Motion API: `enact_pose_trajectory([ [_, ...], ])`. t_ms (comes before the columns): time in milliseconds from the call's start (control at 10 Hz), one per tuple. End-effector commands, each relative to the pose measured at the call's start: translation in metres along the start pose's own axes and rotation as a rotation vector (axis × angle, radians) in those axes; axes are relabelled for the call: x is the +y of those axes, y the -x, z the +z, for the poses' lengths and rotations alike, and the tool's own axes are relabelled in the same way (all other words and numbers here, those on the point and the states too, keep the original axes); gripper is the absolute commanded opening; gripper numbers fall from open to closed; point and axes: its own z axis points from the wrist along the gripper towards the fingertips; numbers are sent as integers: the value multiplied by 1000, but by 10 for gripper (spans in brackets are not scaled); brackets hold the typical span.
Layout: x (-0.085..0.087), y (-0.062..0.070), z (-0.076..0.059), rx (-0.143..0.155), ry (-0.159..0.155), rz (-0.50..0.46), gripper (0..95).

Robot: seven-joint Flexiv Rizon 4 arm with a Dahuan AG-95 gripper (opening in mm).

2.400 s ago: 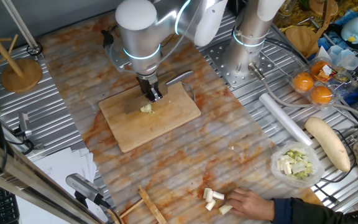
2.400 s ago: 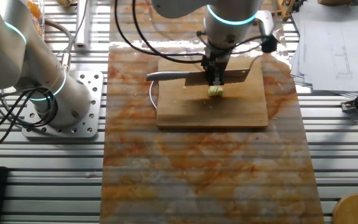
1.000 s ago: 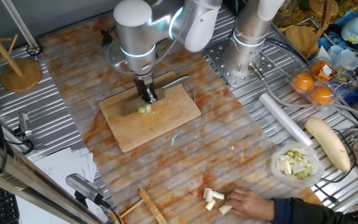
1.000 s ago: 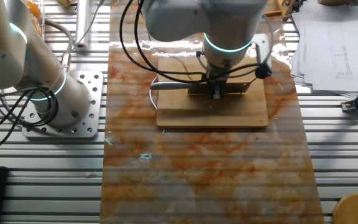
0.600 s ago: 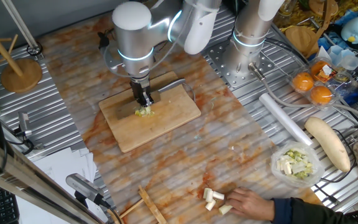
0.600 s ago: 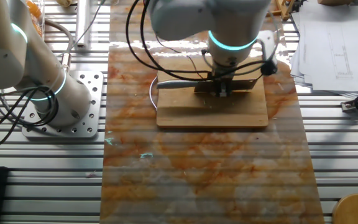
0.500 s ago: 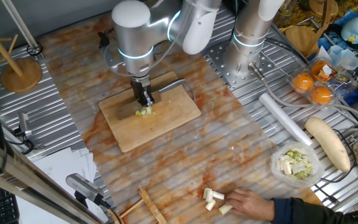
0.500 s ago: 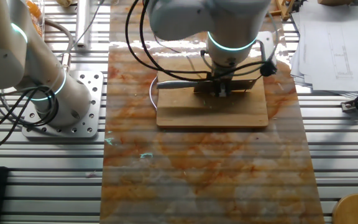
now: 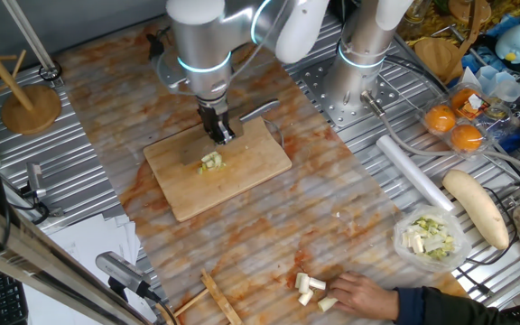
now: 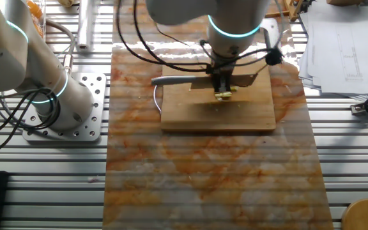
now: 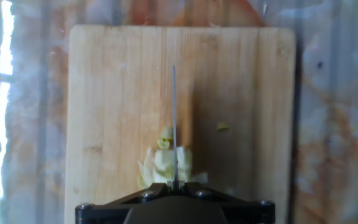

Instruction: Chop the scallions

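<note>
The black two-finger gripper [image 9: 218,134] clamped a steel knife [image 10: 200,79] above the pale green scallions [image 11: 166,163] on the rectangular wooden cutting board [image 9: 242,176].

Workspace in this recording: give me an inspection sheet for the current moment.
Surface: wooden cutting board on an orange-stained mat.
Job's things: scallions part-chopped on the board; knife over them.
Clutter: bowl of cut pieces, white radish, oranges, a person's hand by cut stubs.
End effector: shut on the knife.
Cables: black loops behind the arm.
Surroundings: papers, second arm base.
</note>
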Motion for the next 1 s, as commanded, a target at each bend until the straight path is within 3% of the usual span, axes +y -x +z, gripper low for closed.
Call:
enact_pose_trajectory([
  [100,4,2,9,4,4,-4,0],
  [300,10,2,16,-1,4,1,0],
  [700,13,1,17,-1,4,-4,0],
  [1000,14,7,44,-27,-29,-5,0],
])
